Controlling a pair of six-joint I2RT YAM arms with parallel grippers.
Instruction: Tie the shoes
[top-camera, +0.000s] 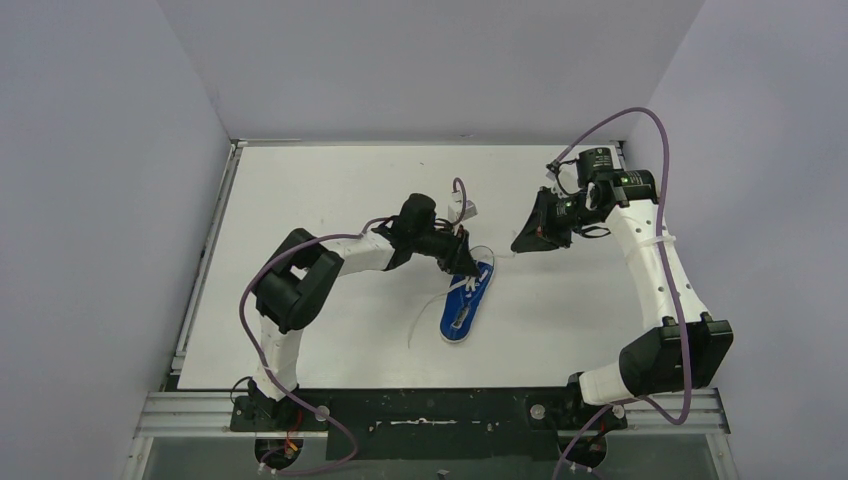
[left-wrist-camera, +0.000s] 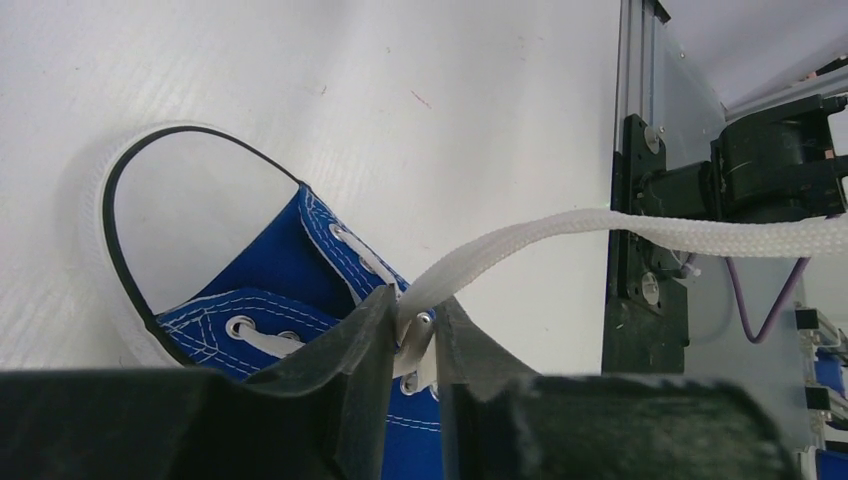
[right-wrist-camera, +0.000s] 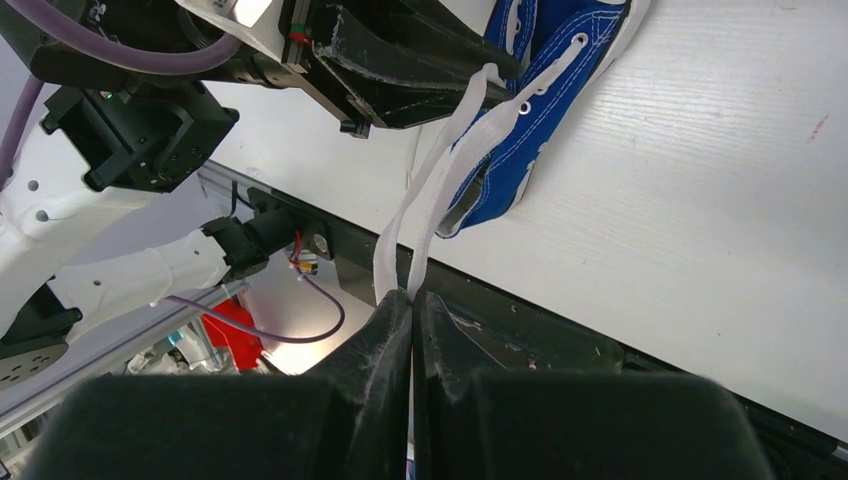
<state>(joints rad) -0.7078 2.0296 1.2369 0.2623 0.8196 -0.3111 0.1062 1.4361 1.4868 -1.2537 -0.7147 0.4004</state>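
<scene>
Mid-bench, toe toward the far edge: a small blue canvas shoe (top-camera: 466, 308) w/ white rubber rim and toe cap. The left claw (left-wrist-camera: 414, 337) is pinched on a flat woven white lace (left-wrist-camera: 620, 228) right at the metal eyelets (left-wrist-camera: 238, 327). The right claw (right-wrist-camera: 411, 303), nearer the right edge, is clamped on a doubled length of lace hanging slack btwn them. Likely risks: the shoe looks light, so a hard pull could drag or tip it. The thin braid may also slip from the hard black pads, or the fold may collapse before a knot forms.
</scene>
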